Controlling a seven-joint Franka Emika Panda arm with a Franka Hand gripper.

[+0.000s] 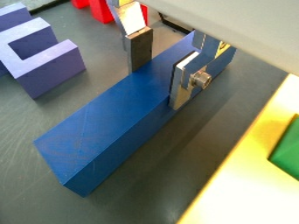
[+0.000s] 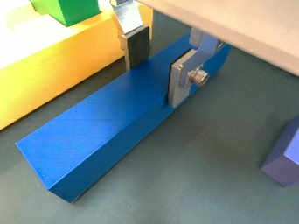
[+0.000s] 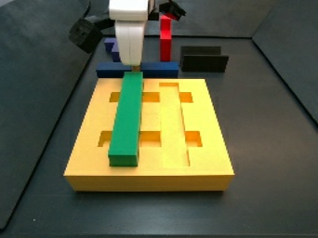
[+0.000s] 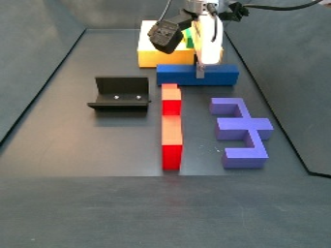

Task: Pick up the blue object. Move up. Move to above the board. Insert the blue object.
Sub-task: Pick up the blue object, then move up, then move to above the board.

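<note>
The long medium-blue rectangular bar (image 2: 111, 131), lying on the floor beside the thick yellow grooved board (image 2: 47, 66), is straddled w/ the gripper (image 2: 160, 61), silver fingers clamped on it.

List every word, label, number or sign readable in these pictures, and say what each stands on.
None: no view shows any readable text.
The long blue rectangular bar, straddled by the silver two-finger gripper, is plain.
The thick yellow grooved board, the green bar, the red bar and the purple E-shaped block are unmarked.
</note>
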